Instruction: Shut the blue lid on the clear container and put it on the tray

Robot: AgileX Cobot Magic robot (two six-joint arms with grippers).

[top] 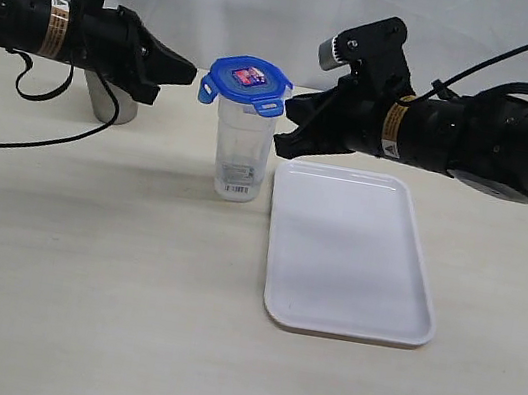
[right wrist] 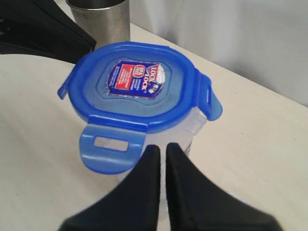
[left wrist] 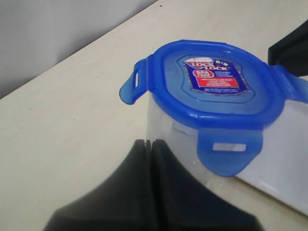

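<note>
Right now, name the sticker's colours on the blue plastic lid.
Sticker: red and blue; right wrist view.

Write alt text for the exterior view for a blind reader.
A tall clear plastic canister, capped by a translucent blue lid, stands on a pale table beside a flat white plastic tray. The robot's black left fingers and right fingers, both closed, flank the lid.

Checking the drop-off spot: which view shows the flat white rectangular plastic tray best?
Exterior view: the whole white tray lies unobstructed beside the tall clear plastic container. Left wrist view catches only an edge strip; right wrist view shows only a sliver.
</note>
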